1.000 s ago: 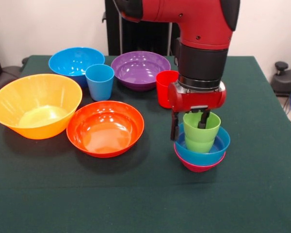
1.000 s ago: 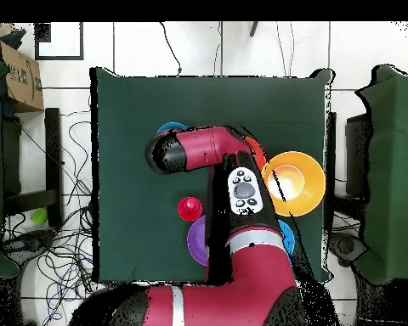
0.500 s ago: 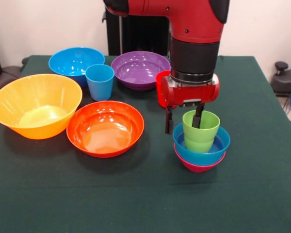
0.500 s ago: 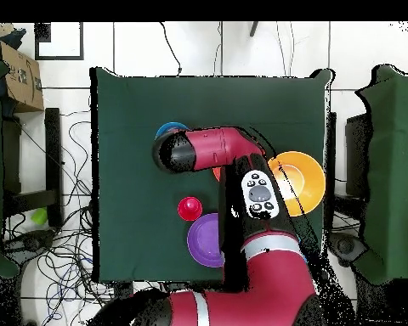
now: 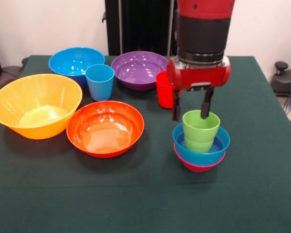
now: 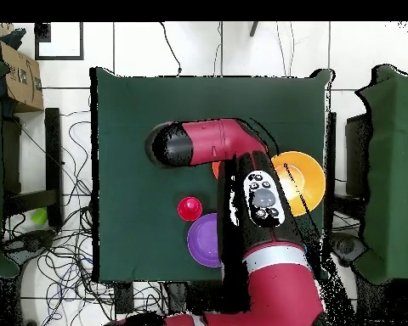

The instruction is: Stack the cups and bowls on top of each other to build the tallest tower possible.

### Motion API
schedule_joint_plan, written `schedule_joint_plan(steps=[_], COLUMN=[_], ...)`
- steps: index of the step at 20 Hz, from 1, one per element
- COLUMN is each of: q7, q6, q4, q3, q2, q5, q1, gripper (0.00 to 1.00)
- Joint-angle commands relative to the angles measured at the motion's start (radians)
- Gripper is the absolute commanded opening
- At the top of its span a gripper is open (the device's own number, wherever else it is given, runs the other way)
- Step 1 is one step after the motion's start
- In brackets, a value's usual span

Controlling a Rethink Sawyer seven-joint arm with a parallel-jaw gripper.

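Hovering open pincer (image 5: 190,108) above green cup (image 5: 201,131).

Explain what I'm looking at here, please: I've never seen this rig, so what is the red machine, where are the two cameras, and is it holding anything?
The red machine is a robot arm; its gripper hangs open just above the green cup, holding nothing. One camera faces the robot across the green table; the other looks straight down, where the arm hides most things. The green cup sits in a small blue bowl, nested in a magenta bowl. Loose on the table: a yellow-orange bowl, a red-orange bowl, a large blue bowl, a purple bowl, a light blue cup and a red cup.
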Motion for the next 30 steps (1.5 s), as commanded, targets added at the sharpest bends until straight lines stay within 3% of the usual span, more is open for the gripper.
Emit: schedule_joint_plan(steps=[1,6,9,11,12,15,22,30], q7=[-0.084,-0.201,-0.24,-0.321,-0.403,-0.508,-0.492,-0.392], q6=[0.214,0.394,0.383,0.37,0.398,0.372,0.235,0.148], q4=[0.034,-0.025,0.011,0.073,0.075,0.068,0.112,0.111], q3=[0.108,0.122,0.158,0.196,0.214,0.262,0.335,0.324], q2=[-0.06,-0.154,-0.171,-0.192,-0.19,-0.174,-0.122,-0.057], q5=[0.048,0.046,0.049,0.041,0.018,-0.05,-0.13,-0.226], q1=[-0.019,-0.049,-0.092,-0.162,-0.208,-0.292,-0.362,-0.336], gripper=[1.0,1.0,1.0,1.0,1.0,1.0,1.0,1.0])
